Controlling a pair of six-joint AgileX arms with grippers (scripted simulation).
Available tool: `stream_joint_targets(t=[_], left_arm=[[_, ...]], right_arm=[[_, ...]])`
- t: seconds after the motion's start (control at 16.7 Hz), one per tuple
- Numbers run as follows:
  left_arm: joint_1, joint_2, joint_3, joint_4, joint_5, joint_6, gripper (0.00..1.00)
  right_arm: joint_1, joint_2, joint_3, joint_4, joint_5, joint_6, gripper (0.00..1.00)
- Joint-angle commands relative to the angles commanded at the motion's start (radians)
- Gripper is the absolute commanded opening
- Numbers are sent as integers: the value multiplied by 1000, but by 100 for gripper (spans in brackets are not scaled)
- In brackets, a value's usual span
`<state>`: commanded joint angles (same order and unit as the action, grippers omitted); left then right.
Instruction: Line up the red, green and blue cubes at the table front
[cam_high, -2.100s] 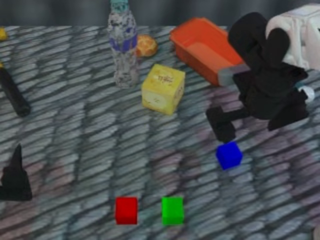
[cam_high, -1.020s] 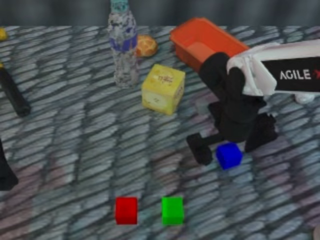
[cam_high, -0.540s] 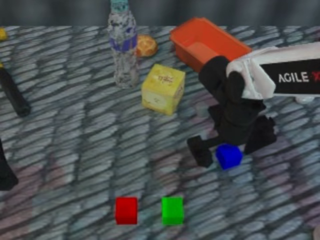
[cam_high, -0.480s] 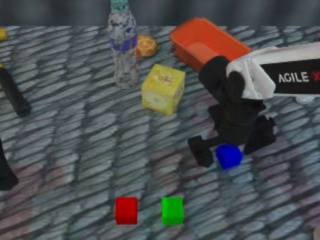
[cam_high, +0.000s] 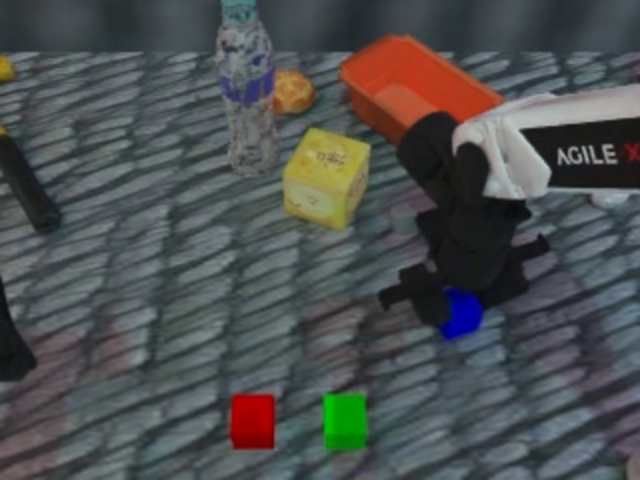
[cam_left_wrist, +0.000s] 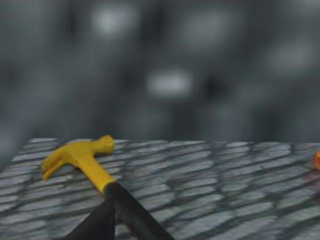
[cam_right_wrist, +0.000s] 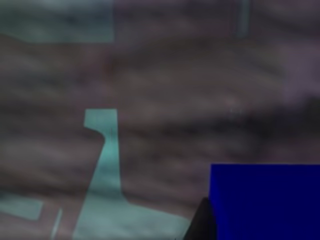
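The red cube (cam_high: 252, 421) and the green cube (cam_high: 345, 421) sit side by side near the table's (cam_high: 150, 300) front edge. The blue cube (cam_high: 463, 318) lies farther back and to the right, partly covered by my right gripper (cam_high: 456, 300), which is lowered over it and shut on it. In the right wrist view the blue cube (cam_right_wrist: 265, 200) fills the corner, with a dark fingertip (cam_right_wrist: 201, 222) pressed against its side. My left gripper (cam_high: 8, 345) is parked at the table's left edge, mostly out of the top view.
A pale yellow printed block (cam_high: 326, 177) stands behind the cubes. A plastic bottle (cam_high: 247, 90), an orange round item (cam_high: 293, 90) and an orange tray (cam_high: 415, 90) are at the back. A yellow-headed hammer (cam_left_wrist: 85, 160) lies at the far left.
My right arm swung in and came down over the blue cube, then its fingers drew in onto the cube. My left arm pulled back to the left edge. The cubes stayed put.
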<state>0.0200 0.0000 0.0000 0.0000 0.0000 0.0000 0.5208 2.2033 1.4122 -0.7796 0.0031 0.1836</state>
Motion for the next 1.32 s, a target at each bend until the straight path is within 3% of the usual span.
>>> stream_joint_targets(t=[0.12, 0.66, 1.08, 1.32], left_arm=[[0, 0, 0, 0, 0, 0, 100], [0, 0, 0, 0, 0, 0, 100], [0, 0, 0, 0, 0, 0, 100], [0, 0, 0, 0, 0, 0, 100]], right_arm=[[0, 0, 0, 0, 0, 0, 0], [-2, -17, 8, -10, 3, -1, 0], [6, -110, 124, -226, 2, -2, 0], [6, -124, 135, -243, 2, -3, 0]])
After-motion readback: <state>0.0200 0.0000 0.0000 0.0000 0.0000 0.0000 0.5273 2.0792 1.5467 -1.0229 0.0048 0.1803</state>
